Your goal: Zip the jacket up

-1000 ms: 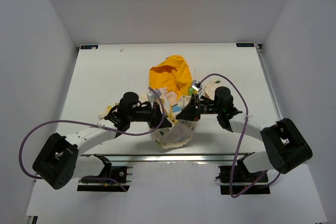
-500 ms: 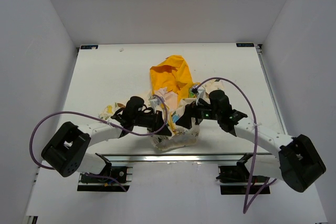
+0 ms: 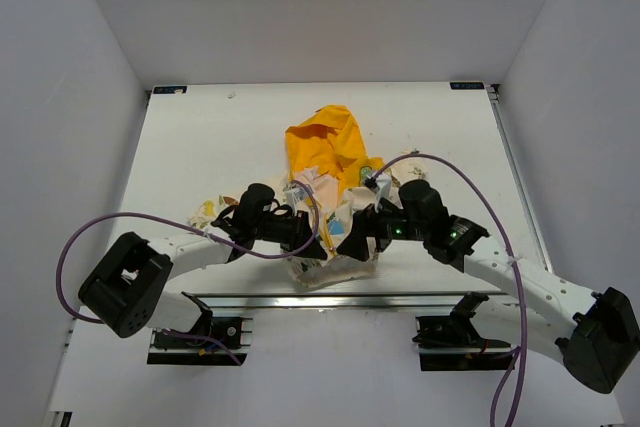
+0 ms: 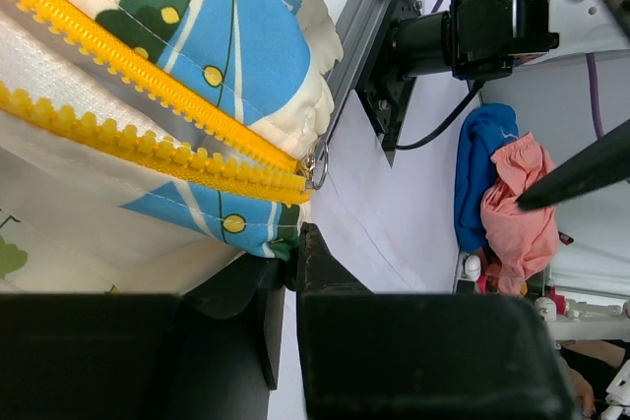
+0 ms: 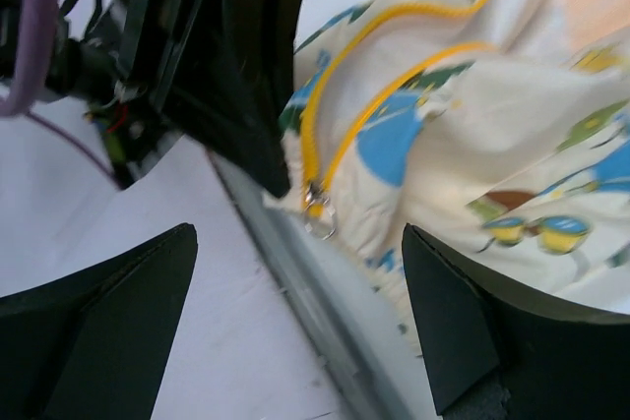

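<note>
The jacket (image 3: 322, 147) lies on the table, yellow hood at the far end and printed cream hem hanging at the near edge. My left gripper (image 3: 311, 238) (image 4: 290, 248) is shut on the hem's corner just below the foot of the yellow zipper (image 4: 148, 76). The silver slider (image 4: 314, 166) (image 5: 317, 206) sits at the bottom, where the two rows of teeth meet. My right gripper (image 3: 352, 240) (image 5: 300, 243) stands open a little before the slider, with nothing between its fingers. Above the slider the zipper gapes.
The table's metal front rail (image 3: 300, 299) (image 5: 325, 331) runs right under the hem. My left gripper's black finger (image 5: 246, 76) is close beside the slider in the right wrist view. Blue and pink cloths (image 4: 502, 204) lie beyond the table. White walls enclose three sides.
My right gripper has opened and let go of the jacket. Both grippers have come nearer the table's front edge, and the hem has come down with them.
</note>
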`<state>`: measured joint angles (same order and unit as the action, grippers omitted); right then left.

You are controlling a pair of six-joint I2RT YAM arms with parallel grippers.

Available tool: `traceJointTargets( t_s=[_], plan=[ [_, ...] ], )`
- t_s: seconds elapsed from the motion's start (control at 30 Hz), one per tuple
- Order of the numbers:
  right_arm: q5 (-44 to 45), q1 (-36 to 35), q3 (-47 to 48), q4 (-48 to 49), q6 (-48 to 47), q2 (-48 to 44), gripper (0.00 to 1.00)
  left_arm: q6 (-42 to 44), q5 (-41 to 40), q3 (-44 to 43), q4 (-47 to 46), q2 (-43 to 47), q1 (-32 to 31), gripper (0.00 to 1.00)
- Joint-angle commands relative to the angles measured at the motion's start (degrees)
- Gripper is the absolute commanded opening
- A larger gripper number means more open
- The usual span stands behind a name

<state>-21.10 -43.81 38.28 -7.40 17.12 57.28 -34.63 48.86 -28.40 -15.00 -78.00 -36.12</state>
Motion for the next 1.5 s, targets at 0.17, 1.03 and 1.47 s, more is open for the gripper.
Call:
traceJointTargets(
  t_s=[0.17,1.03,1.47],
  plan=[
    [-9.4,-0.84,-5.68,6.7,11.35,-0.07,0.87,-0.17,0.62,0.19,0.06,1.88,-0.18,0.0],
    [-4.47,-3.12,-8.4,11.96,18.91,5.03,0.71,-0.61,1.68,0.19,0.15,2.06,-0.18,0.0],
    [-2.54,-4.62,-6.99,15.39,20.49,7.24,0.65,-0.61,2.03,0.54,-0.55,2.32,-0.18,0.0]
  ],
)
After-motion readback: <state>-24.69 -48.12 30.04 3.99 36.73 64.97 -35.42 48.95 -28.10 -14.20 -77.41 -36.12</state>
